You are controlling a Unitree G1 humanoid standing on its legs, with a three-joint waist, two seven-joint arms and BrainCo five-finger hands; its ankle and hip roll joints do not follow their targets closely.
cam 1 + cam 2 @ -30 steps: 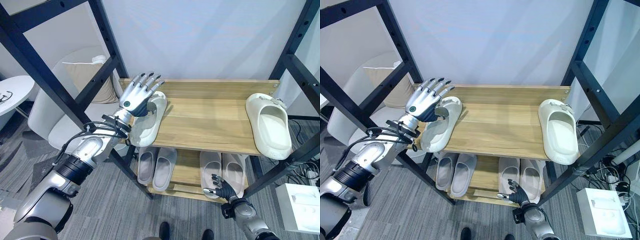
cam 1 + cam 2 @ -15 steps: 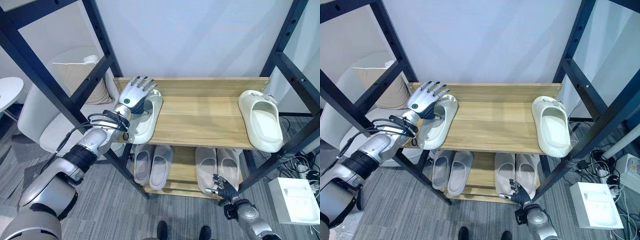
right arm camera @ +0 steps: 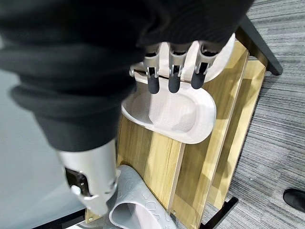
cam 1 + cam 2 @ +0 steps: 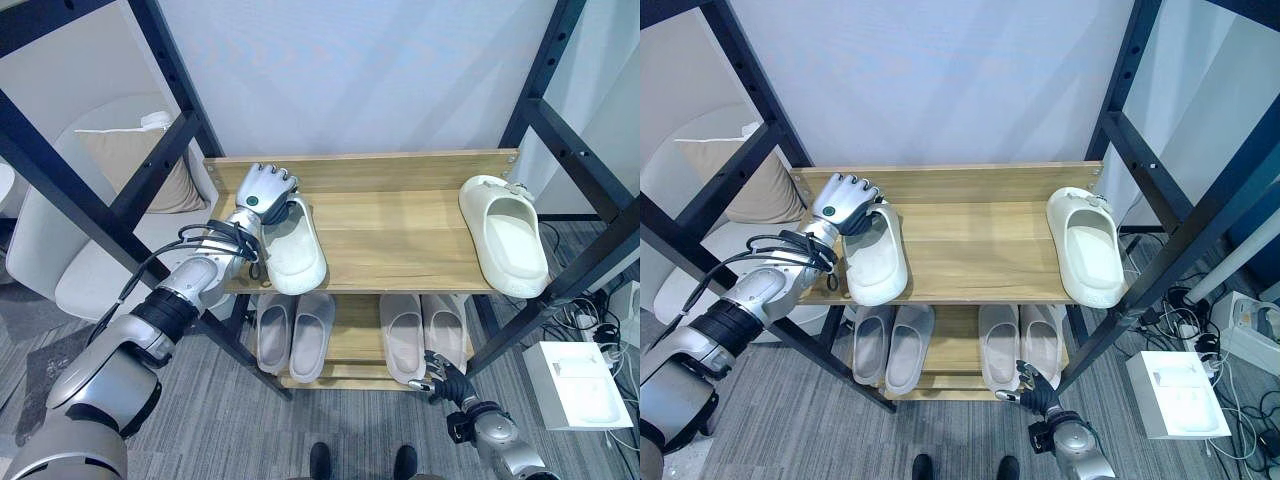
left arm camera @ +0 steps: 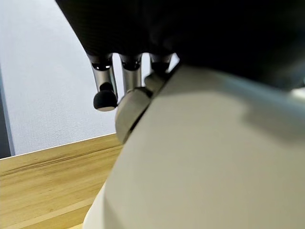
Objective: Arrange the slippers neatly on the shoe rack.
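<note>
Slipper (image 4: 293, 245) lies on the left end of the top shelf (image 4: 400, 235), my left hand (image 4: 262, 190) curled round its back. My right hand (image 4: 447, 377) hangs loose by the bottom shelf.

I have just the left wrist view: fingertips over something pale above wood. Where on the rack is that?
Observer: That's a cream slipper at the top shelf's left end; the left hand is curled round its far end.
Operator: Its mate?
Observer: The second cream slipper lies at the shelf's right end, apart.
Operator: Right hand?
Observer: The right hand hangs open, low beside the grey slippers on the lower shelf.
</note>
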